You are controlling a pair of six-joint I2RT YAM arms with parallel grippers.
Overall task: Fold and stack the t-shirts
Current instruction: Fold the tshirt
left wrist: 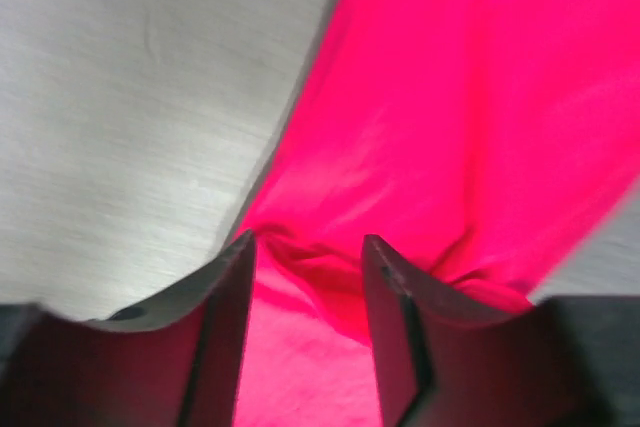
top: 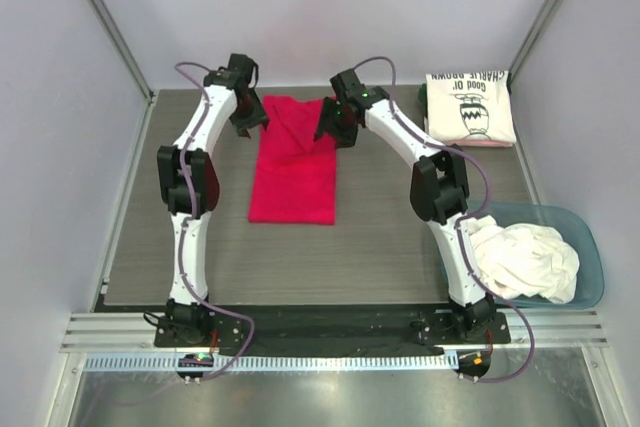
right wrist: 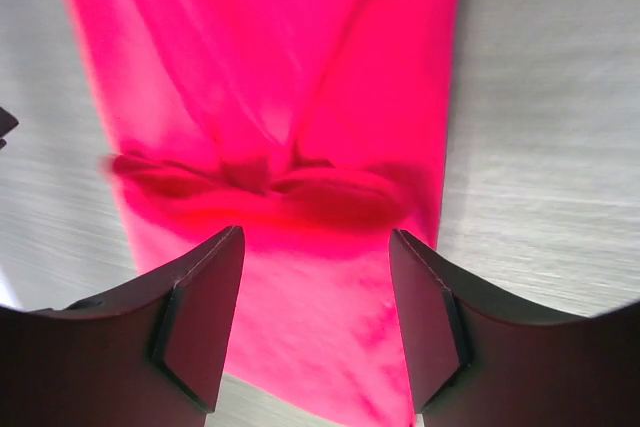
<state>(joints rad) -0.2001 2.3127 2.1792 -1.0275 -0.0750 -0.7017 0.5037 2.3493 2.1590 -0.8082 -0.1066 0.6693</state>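
Top external view: I see the red t-shirt (top: 292,172) lying mid-table as a long narrow strip, with the left gripper (top: 248,119) and right gripper (top: 333,127) at its far end. The cream printed t-shirt (top: 470,107) sits folded at the far right corner; the white t-shirts (top: 525,259) lie crumpled in the tub (top: 592,247).

Left wrist view: jaws apart, straddling bunched red cloth, gripping nothing.

Right wrist view: jaws wide apart above a crosswise ridge in the cloth.

I judge one shirt done, the red half-folded, the whites untouched.

Red shirt (top: 292,177) is plain crimson; cream shirt (top: 470,107) carries black print.
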